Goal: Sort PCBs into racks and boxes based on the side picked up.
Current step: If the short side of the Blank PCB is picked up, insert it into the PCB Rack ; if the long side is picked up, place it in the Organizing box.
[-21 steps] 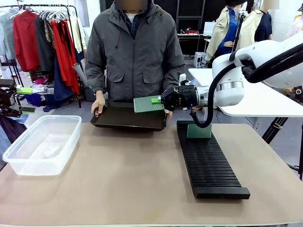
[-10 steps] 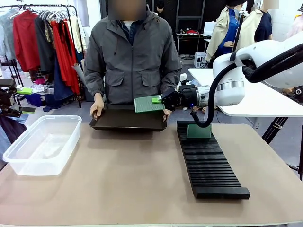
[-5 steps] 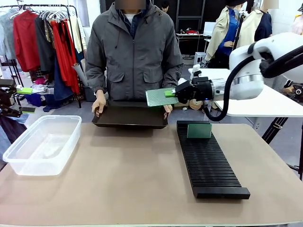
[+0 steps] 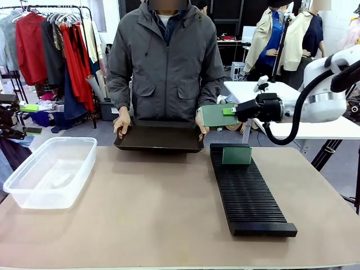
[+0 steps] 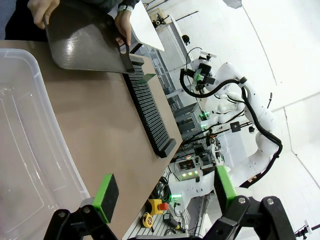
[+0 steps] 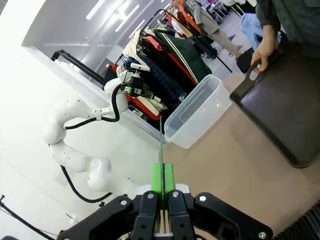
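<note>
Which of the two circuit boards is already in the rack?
The PCB standing upright at the rack's far end; the other PCB is pinched in the right claw.

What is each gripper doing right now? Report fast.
Left gripper: open, holding nothing.
Right gripper: shut on a PCB.
Person's hands: holding the tray.

Two PCBs were counted: one PCB (image 4: 219, 115) aloft at 1 o'clock, a second PCB (image 4: 236, 155) upright in the single rack (image 4: 250, 194) at 3 o'clock. One clear box (image 4: 50, 171) sat at 9 o'clock on the worktop (image 4: 146, 214); one black tray (image 4: 159, 138) at 12 o'clock was held by a person's two hands (image 4: 121, 125) (image 4: 201, 125).
</note>
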`<state>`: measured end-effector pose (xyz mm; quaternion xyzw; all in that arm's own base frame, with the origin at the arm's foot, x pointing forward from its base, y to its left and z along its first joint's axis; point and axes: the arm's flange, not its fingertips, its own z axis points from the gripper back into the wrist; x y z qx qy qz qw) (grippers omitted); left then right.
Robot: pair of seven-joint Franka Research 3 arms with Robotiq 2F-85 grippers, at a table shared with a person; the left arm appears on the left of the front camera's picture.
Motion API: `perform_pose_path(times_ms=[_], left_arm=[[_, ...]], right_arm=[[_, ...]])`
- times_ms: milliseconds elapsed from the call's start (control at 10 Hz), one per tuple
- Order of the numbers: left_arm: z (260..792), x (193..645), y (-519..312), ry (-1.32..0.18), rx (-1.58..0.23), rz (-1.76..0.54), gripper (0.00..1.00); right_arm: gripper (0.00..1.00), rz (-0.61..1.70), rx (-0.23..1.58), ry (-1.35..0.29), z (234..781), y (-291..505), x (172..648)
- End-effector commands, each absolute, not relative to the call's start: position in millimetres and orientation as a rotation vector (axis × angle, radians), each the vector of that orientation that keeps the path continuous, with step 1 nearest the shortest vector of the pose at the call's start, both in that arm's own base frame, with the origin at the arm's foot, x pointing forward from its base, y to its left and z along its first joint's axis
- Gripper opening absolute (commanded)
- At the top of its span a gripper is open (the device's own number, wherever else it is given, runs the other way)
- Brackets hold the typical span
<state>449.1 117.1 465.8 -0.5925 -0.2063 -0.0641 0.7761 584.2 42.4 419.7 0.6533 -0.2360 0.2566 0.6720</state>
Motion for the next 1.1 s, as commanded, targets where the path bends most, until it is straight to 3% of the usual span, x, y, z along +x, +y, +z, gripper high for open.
perform_pose_path(times_ms=[0,1000], left_arm=[[467,448,117,-0.440,-1.282,-0.130,1.00],[467,448,117,-0.440,-1.282,-0.130,1.00]], right_arm=[[0.00,0.695,1.457,-0.611,405,26,579],[0.00,1.033,1.422,-0.944,310,-56,564]])
